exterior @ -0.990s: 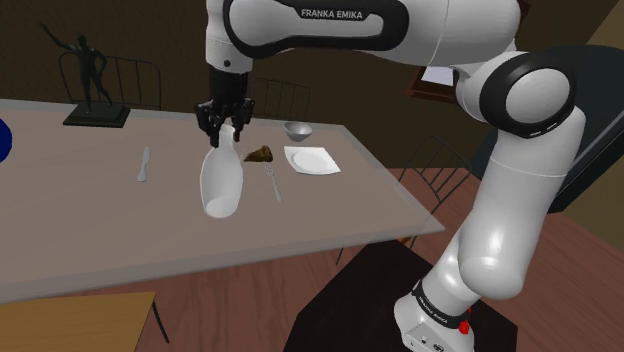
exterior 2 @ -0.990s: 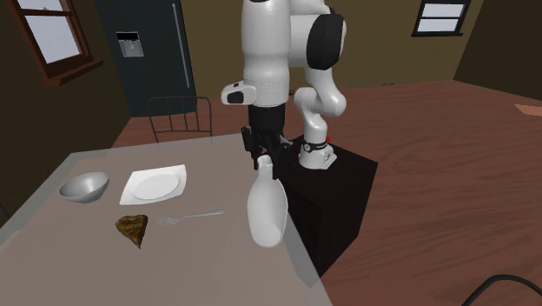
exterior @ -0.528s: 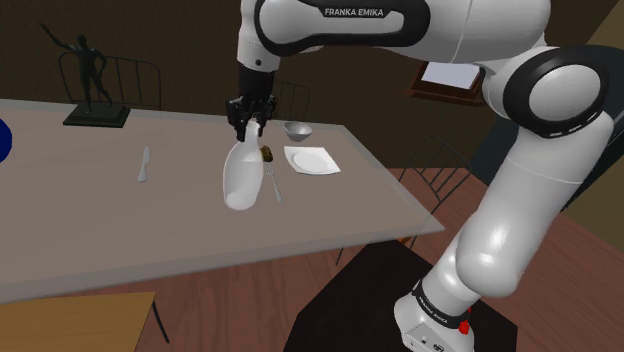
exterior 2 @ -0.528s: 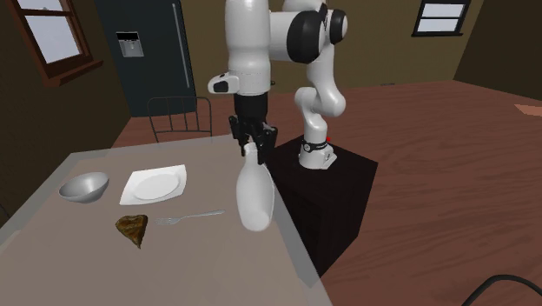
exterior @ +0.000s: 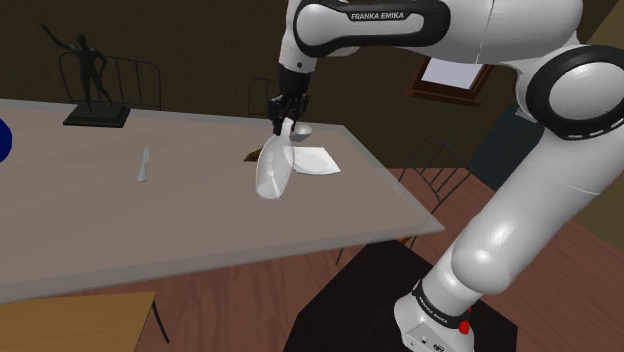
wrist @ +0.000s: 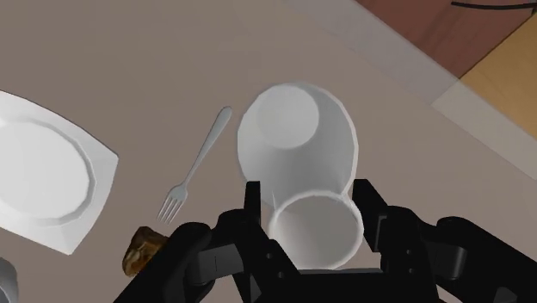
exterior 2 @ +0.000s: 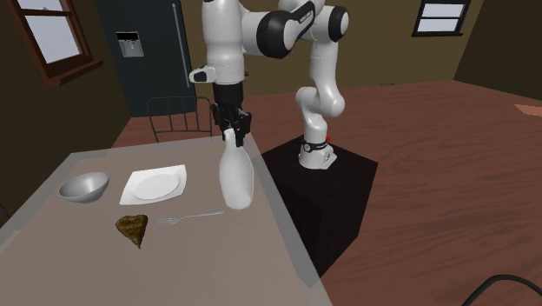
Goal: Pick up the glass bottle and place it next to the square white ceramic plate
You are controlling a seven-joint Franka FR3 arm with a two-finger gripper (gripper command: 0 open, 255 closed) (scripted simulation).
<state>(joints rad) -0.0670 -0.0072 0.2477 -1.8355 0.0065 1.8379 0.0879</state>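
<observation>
The gripper (exterior 2: 233, 130) clasps the white bottle (exterior 2: 235, 178) by its neck, mid-carry above the table (exterior 2: 217, 261). Next: lower it beside the square plate (exterior 2: 155, 184), clear of the fork (exterior 2: 191, 216)

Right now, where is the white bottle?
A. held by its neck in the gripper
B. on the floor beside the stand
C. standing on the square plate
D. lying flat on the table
A: the gripper is shut on the neck of the bottle, which hangs tilted over the table, near the fork.
</observation>
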